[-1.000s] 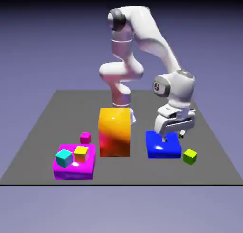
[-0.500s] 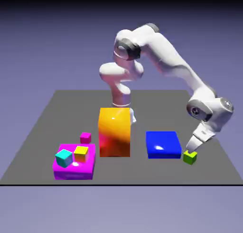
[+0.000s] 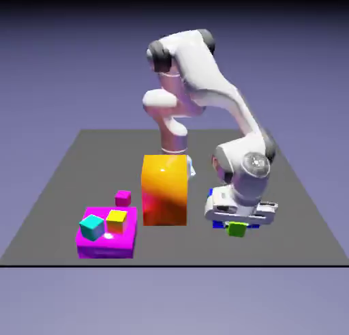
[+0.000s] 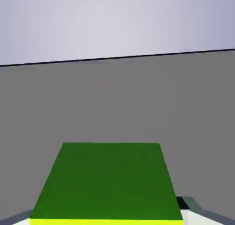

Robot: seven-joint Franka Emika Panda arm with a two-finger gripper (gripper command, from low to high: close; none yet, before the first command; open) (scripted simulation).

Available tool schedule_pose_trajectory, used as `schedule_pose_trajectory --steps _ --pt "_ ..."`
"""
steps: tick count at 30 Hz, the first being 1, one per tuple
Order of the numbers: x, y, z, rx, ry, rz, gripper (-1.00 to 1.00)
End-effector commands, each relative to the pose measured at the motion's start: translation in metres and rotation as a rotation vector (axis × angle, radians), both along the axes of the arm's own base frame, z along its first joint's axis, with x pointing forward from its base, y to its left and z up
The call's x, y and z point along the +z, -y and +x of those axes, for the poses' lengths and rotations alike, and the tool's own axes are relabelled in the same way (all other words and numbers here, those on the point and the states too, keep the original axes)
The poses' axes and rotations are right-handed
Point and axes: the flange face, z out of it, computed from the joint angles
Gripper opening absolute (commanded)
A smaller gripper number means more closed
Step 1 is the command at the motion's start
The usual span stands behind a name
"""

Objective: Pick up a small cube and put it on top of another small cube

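- Behind everything we see a plain blue-violet backdrop, darkening to black along the top of the exterior view, with a dark grey tabletop across the middle and lower part of that frame.
- We find the white Franka Panda arm running from the upper middle of the exterior view down to the lower right.
- In the centre we have the tall orange block, its front shading to red at the lower left.
- At the lower left we note the magenta flat block, bearing two small cubes.
- Lower right, we make out only scraps of the blue flat block around the hand, which hides the rest.
- We see the two-finger gripper at the lower right, closed on the small lime-green cube; in the hand view that cube fills the bottom middle, between the fingertips.
- On the magenta block, we spot the small cyan cube on the left and the small yellow cube beside it on the right.
- Just above that block in the frame, we see the small magenta cube.
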Motion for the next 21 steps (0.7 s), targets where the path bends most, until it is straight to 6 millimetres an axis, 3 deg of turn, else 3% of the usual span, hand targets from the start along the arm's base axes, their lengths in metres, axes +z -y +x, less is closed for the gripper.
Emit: schedule_pose_trajectory --steps 1,4,7,10,13,14,17,18,19,20,21 --pt "0.006 0.031 0.005 -0.127 0.007 -0.006 -1.00" --pt "0.027 0.126 0.009 -0.513 0.028 -0.010 -1.00" --pt "0.050 0.221 -0.003 -0.901 0.048 0.001 -1.00" --pt "0.076 0.313 -0.031 -1.289 0.066 0.031 -1.00" --pt "0.101 0.395 -0.073 -1.657 0.081 0.081 -1.00" --pt "0.101 0.395 -0.073 -1.657 0.081 0.081 -1.00" --pt "0.040 0.381 -0.064 -1.657 0.081 0.081 -1.00" --pt "0.035 0.379 -0.064 -1.657 0.081 0.081 -1.00" --pt "0.035 0.379 -0.064 -1.657 0.081 0.081 1.00" --pt "0.035 0.379 -0.064 -1.657 0.081 0.081 1.00" --pt "0.055 0.384 -0.066 -1.656 0.081 0.083 1.00"
